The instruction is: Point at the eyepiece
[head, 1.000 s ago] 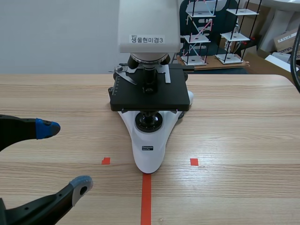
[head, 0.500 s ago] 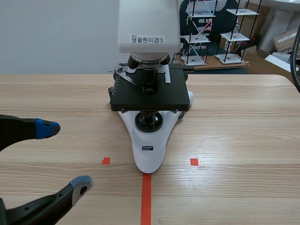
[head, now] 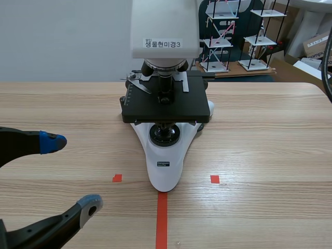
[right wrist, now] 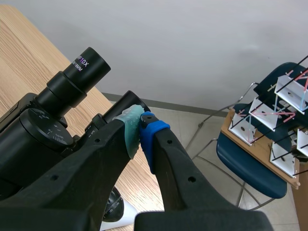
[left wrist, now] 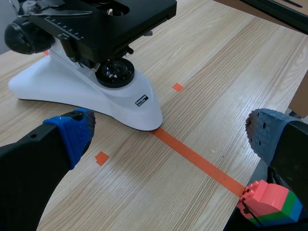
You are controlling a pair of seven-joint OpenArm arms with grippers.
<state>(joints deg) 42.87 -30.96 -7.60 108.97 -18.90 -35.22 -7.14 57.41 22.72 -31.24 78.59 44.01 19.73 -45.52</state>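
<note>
**Basically: contact risk at the eyepiece**

Found right gripper [right wrist: 141,120] up at the head of the microscope [head: 165,104], fingers pressed pad to pad, nothing held. Placed its tip just beside the near eyepiece [right wrist: 126,102], at the rim; couldn't tell whether touching or a hair apart. Spotted the 10X eyepiece [right wrist: 89,60] beyond it, angled up and away from the table [head: 270,155].

Logged left gripper [head: 71,172] wide open and empty, low over the table, apart from the white base.

Judged risks:
- Bumping the near eyepiece with any further push forward; thick fingers, almost no clearance. Could have twisted the tube or rocked the whole head.
- Ambiguous point: tip close beside the outer rim, so might have read as pointing at the body, not the lens end.
- Dragging a pad across the glass on the way out.

Counted: one microscope, two eyepieces, two grippers, one toy brick stack [left wrist: 269,204] past the table edge by the left gripper.
</note>
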